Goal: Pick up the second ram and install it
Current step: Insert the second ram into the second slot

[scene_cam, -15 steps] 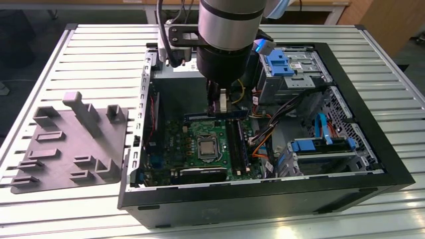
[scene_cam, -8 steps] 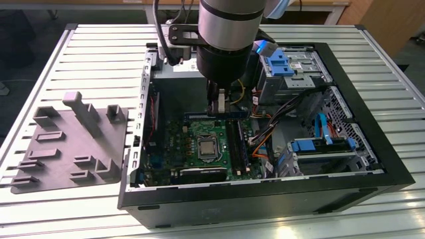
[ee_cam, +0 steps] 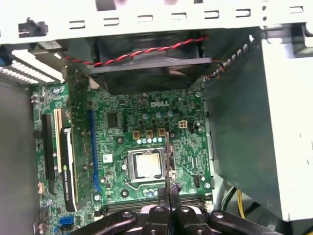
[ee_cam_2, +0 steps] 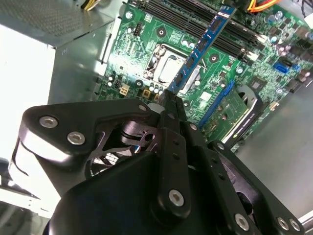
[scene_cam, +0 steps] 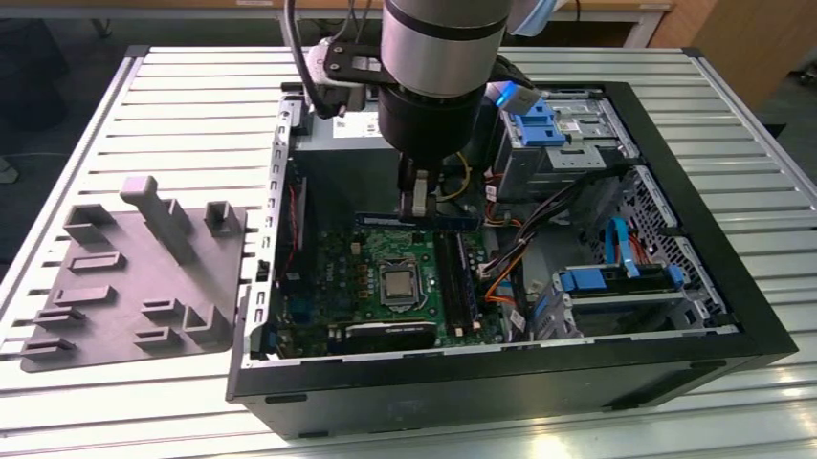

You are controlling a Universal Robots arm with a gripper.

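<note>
The gripper [ee_cam_2: 173, 104] was clenched around the middle of the second ram [ee_cam_2: 200, 46], its jaws pinched flat against the stick's two faces. In the second wrist view the stick reached out from the fingertips [ee_cam_2: 168, 117] over the motherboard [ee_cam_2: 146, 44], held in the air above the board and clear of it, not seated in any socket. It lay across the line of the long black memory slots [ee_cam_2: 188, 17], roughly at right angles to them. In the first wrist view the stick appeared edge-on as a thin dark line running over the processor socket [ee_cam: 146, 166].

In the exterior view the arm [scene_cam: 441, 67] came down from above into the open computer case [scene_cam: 511, 373], which lay on its side on a slatted metal table [scene_cam: 191, 96]. The gripper hung over the back half of the board, near the power supply, away from the case wall that carried the fan [ee_cam: 151, 68]; a twisted red-and-black wire [ee_cam: 146, 51] crossed in front of that fan.

An expansion card [ee_cam: 73, 147] stood upright in its slot beside the processor, roughly at right angles to the memory slots. A bundle of orange cables [scene_cam: 504, 273] ran just beside the slots, between them and the drive bays with their blue brackets [scene_cam: 600, 279]. On the exterior view's left, right beside the case, a gray moulded fixture tray [scene_cam: 128, 277] rested on the table.
</note>
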